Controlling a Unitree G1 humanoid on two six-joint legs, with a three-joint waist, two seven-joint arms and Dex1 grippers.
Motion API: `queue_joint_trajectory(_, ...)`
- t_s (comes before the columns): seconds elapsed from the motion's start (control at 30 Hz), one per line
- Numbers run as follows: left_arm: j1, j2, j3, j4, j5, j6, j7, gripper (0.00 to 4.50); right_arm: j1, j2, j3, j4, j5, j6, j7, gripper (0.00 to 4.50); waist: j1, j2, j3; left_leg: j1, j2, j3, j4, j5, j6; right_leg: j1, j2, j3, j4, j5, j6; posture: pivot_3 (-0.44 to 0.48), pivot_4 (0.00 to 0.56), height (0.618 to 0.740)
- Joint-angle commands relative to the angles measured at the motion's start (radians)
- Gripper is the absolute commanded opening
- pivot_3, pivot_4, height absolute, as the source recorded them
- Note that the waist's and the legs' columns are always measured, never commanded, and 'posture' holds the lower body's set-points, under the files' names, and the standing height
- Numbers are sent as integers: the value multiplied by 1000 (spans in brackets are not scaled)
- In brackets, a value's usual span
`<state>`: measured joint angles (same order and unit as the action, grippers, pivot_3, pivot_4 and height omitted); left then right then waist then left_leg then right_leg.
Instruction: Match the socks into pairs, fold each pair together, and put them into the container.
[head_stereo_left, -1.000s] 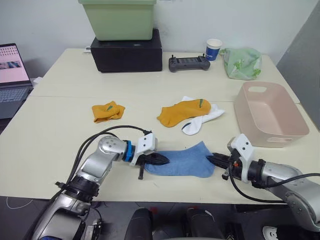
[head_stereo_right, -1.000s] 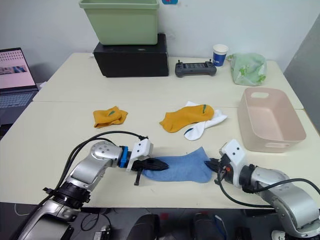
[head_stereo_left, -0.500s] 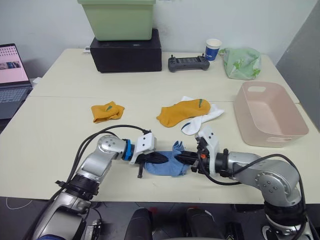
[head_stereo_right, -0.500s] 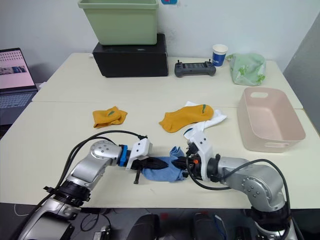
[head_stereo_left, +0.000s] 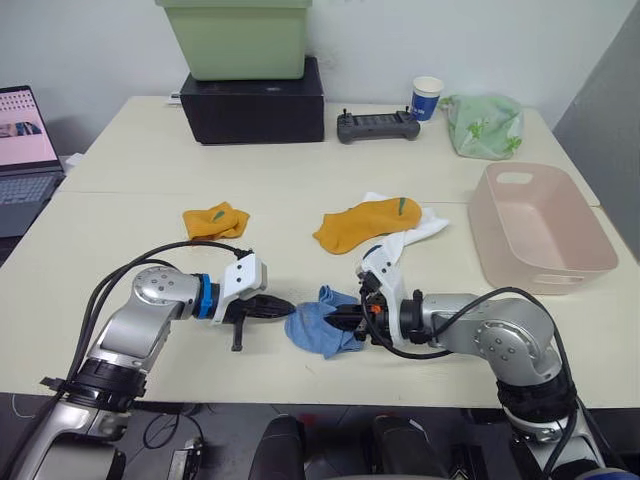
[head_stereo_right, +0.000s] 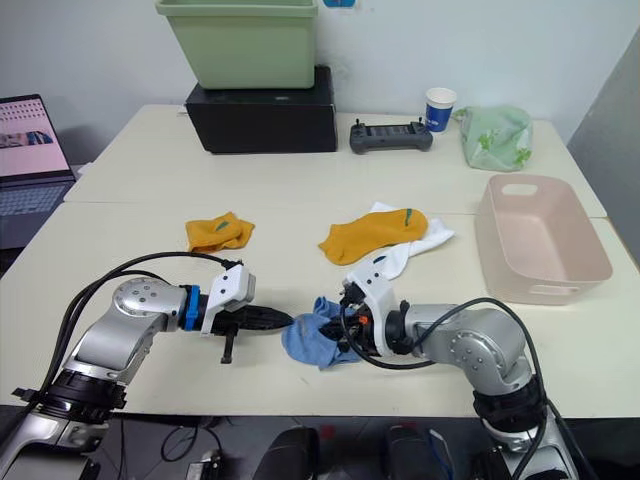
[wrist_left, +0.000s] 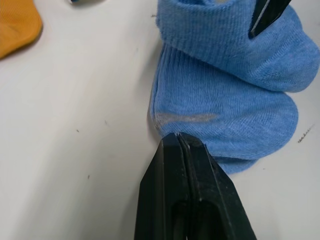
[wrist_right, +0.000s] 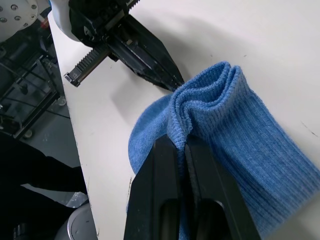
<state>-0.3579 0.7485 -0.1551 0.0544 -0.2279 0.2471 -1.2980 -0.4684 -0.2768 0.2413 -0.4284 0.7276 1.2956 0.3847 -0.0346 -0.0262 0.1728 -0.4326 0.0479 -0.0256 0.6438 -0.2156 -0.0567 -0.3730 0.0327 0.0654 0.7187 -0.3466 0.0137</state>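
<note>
the folded blue sock pair (head_stereo_left: 322, 325) is pinched in the right gripper (head_stereo_left: 352, 319), the closed left gripper (head_stereo_left: 283, 306) touching its edge.

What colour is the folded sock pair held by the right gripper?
Light blue. The folded sock pair shows best in the right wrist view.

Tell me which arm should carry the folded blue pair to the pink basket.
Right, probably. The right gripper is shut on the folded light blue socks, and the pink basket sits on the robot's right. The left gripper is shut at the socks' edge, gripping nothing.
</note>
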Motion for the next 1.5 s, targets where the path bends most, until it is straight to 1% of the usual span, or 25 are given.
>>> queue_joint_trajectory(0.03,6,0,3,-18,9,-21,17,0,-37,47,38,59,-27,-49,14,19,0,0,0,0,0,0,0,0,0,0,0,0,0,0,0,0,150,735)
queue_joint_trajectory(0.13,11,8,20,-9,8,-20,30,0,-58,73,15,63,-15,-58,31,821,0,0,0,0,0,0,0,0,0,0,0,0,0,0,0,0,150,735)
queue_joint_trajectory(0.23,13,16,47,-2,-5,-6,46,0,-82,91,-39,41,20,-23,31,1815,0,0,0,0,1,0,0,0,0,-1,0,0,0,0,0,0,150,735)
queue_joint_trajectory(0.27,12,19,54,1,-9,-3,50,0,-88,90,-53,32,30,-13,33,2257,0,0,0,0,1,0,0,0,0,-1,0,0,0,0,0,0,150,735)
queue_joint_trajectory(0.3,8,21,68,8,-17,1,57,0,-95,85,-76,14,51,2,37,2560,0,0,0,0,1,0,0,0,0,0,0,0,0,0,0,0,150,735)
queue_joint_trajectory(0.37,-18,12,112,9,-56,37,76,0,-105,57,-134,-32,101,20,60,3295,0,0,0,0,1,0,0,0,0,0,0,-1,0,0,0,0,150,735)
queue_joint_trajectory(0.47,-52,8,131,-11,-90,67,73,0,-94,-61,-86,-87,32,-70,112,4335,3,0,1,-1,1,0,0,0,0,0,-1,-1,0,0,0,0,150,735)
queue_joint_trajectory(0.53,-81,-1,130,-36,-116,88,57,0,-72,-110,-75,-99,-9,-135,126,4335,3,0,1,-1,1,0,0,0,0,0,-1,-1,-1,0,0,0,150,735)
queue_joint_trajectory(0.57,-97,-7,119,-58,-133,101,42,0,-56,-141,-57,-100,-44,-177,131,4216,3,0,1,-1,0,0,0,0,0,0,-1,-1,-1,0,0,0,150,735)
queue_joint_trajectory(0.6,-108,-11,104,-78,-144,107,21,0,-41,-165,-34,-100,-76,-212,140,3977,2,0,1,-1,0,0,0,0,0,0,0,-1,-1,0,0,0,150,735)
queue_joint_trajectory(0.67,-119,-15,77,-109,-155,115,-10,0,-14,-192,2,-97,-111,-258,159,3383,2,0,1,-1,0,1,0,0,0,0,0,0,-1,0,0,0,150,735)
queue_joint_trajectory(0.73,-128,-19,38,-129,-152,98,-50,0,5,-199,45,-80,-159,-313,165,2669,0,0,1,-1,-1,1,0,0,0,0,0,0,-1,0,0,0,150,735)
queue_joint_trajectory(0.8,-138,-29,1,-129,-135,72,-78,0,15,-187,75,-54,-198,-352,163,1933,-5,0,1,-1,-1,1,0,0,0,0,0,0,-1,0,0,0,150,735)
queue_joint_trajectory(0.87,-143,-30,-21,-117,-125,56,-100,0,19,-184,106,-30,-237,-384,169,1071,-10,0,1,-1,0,1,0,0,0,0,1,0,0,0,0,0,150,735)
queue_joint_trajectory(0.9,-141,-28,-35,-110,-120,49,-118,0,22,-183,128,-15,-261,-400,170,879,-11,0,1,-1,0,1,0,0,0,-1,1,0,0,0,0,0,150,735)
queue_joint_trajectory(0.93,-134,-22,-54,-101,-108,29,-142,0,24,-179,148,-2,-280,-409,170,491,-11,0,1,-1,0,1,0,0,0,-1,1,-1,0,0,0,0,150,735)
queue_joint_trajectory(1.0,-127,-17,-74,-90,-94,3,-168,0,27,-173,164,11,-299,-420,173,40,-11,0,1,-1,0,1,0,0,0,-1,1,-1,0,0,0,0,150,735)
queue_joint_trajectory(1.13,-85,-8,-124,-56,-40,-51,-195,0,29,-163,211,73,-378,-440,151,40,-11,0,1,-1,0,1,0,0,0,-1,1,0,0,0,0,0,150,735)
queue_joint_trajectory(1.27,-72,-16,-150,29,29,-113,-174,0,33,-155,202,113,-431,-445,130,40,-9,0,1,-1,-1,1,0,0,0,0,1,0,0,0,0,0,150,735)
queue_joint_trajectory(1.37,-58,7,-157,112,77,-191,-177,0,36,-155,181,136,-463,-463,117,40,-8,0,1,-1,-1,1,0,0,0,0,1,0,0,0,0,0,150,735)
queue_joint_trajectory(1.43,-54,11,-151,126,71,-210,-179,0,39,-152,166,140,-478,-501,119,40,-8,0,1,0,0,1,0,0,0,0,1,0,0,0,0,0,150,735)
queue_joint_trajectory(1.5,-68,-13,-116,82,0,-144,-163,0,45,-144,133,115,-439,-552,172,40,-7,0,1,0,0,1,0,0,0,0,1,0,0,0,0,0,150,735)
